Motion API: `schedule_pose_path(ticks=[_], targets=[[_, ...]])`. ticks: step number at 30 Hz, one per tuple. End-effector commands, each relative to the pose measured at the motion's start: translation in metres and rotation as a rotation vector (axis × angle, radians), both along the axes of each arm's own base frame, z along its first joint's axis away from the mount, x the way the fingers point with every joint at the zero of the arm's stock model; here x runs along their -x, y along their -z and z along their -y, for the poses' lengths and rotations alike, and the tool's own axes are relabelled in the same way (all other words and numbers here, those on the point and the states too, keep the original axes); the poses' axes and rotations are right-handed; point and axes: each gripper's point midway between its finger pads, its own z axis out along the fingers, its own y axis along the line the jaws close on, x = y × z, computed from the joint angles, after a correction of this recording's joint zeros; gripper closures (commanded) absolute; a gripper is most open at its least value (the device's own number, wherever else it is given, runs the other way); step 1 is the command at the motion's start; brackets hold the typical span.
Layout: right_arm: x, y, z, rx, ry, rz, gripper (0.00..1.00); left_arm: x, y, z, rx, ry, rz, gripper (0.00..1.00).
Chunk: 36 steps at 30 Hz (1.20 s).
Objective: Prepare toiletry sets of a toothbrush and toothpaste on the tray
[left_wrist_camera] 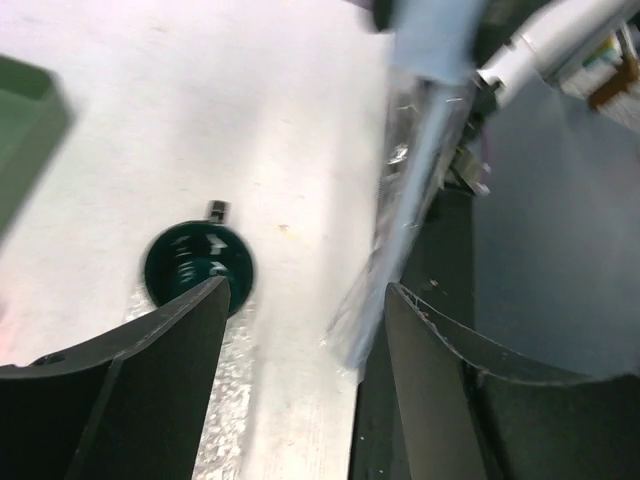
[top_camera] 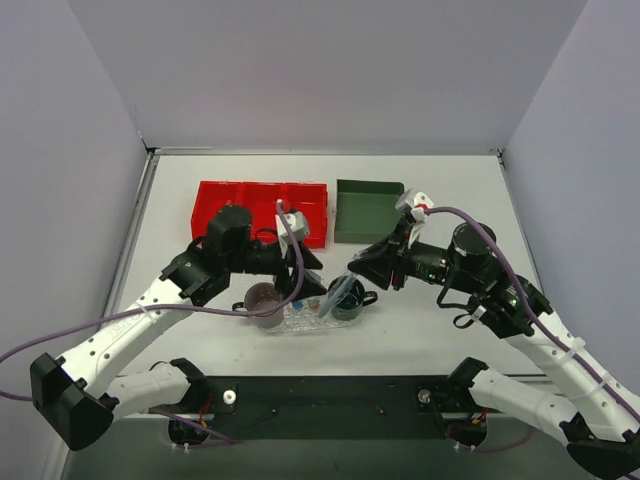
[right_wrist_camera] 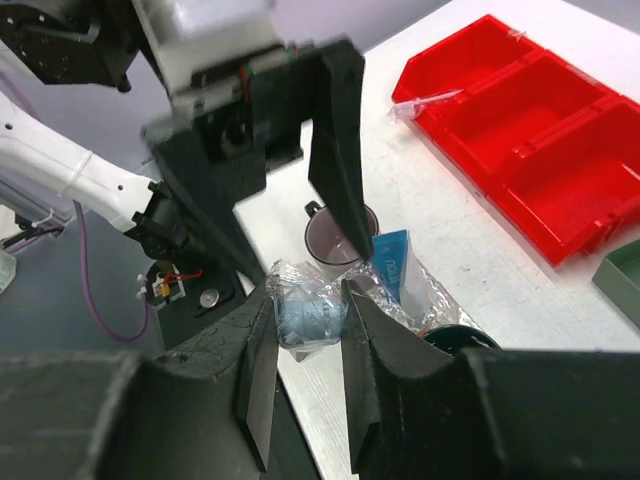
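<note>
My right gripper is shut on the toothbrush, a light-blue piece in clear wrap. It holds the toothbrush tilted over the dark green cup at the right end of the clear bumpy tray. In the left wrist view the toothbrush is a blurred strip and the green cup stands on the tray. A flat white-and-blue printed piece lies on the tray; its cap end is hidden, so I cannot tell if it is the toothpaste. My left gripper is open and empty above the tray.
A brown cup stands at the tray's left end. The red three-compartment bin and the dark green square bin sit behind the tray. The two grippers are close together over the tray. The black base plate lies at the near edge.
</note>
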Motion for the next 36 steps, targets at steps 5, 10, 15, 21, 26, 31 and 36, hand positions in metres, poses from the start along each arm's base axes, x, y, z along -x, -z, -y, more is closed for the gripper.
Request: schedule_pose_path(ticks=[5, 10, 15, 21, 26, 31, 36], targets=[[-0.001, -0.009, 0.021, -0.026, 0.103, 0.167, 1.00, -0.057, -0.061, -0.050, 0.196, -0.276, 0.075, 0.24], [0.012, -0.006, 0.011, -0.024, 0.121, 0.296, 1.00, -0.127, -0.061, -0.092, 0.145, -0.662, 0.051, 0.24], [0.008, 0.005, 0.005, -0.028, 0.215, 0.344, 1.00, -0.170, -0.016, -0.145, 0.015, -0.989, 0.091, 0.24], [0.007, 0.028, -0.011, 0.066, 0.285, 0.463, 1.00, -0.177, 0.000, -0.166, -0.042, -1.106, 0.090, 0.24], [0.008, 0.035, -0.028, 0.067, 0.280, 0.481, 1.00, -0.178, 0.004, -0.166, -0.056, -1.104, 0.086, 0.24], [0.007, 0.045, -0.035, 0.100, 0.273, 0.472, 1.00, -0.178, 0.005, -0.167, -0.064, -1.110, 0.088, 0.24], [0.010, 0.048, -0.035, 0.101, 0.268, 0.444, 1.00, -0.178, 0.006, -0.167, -0.065, -1.110, 0.087, 0.24]])
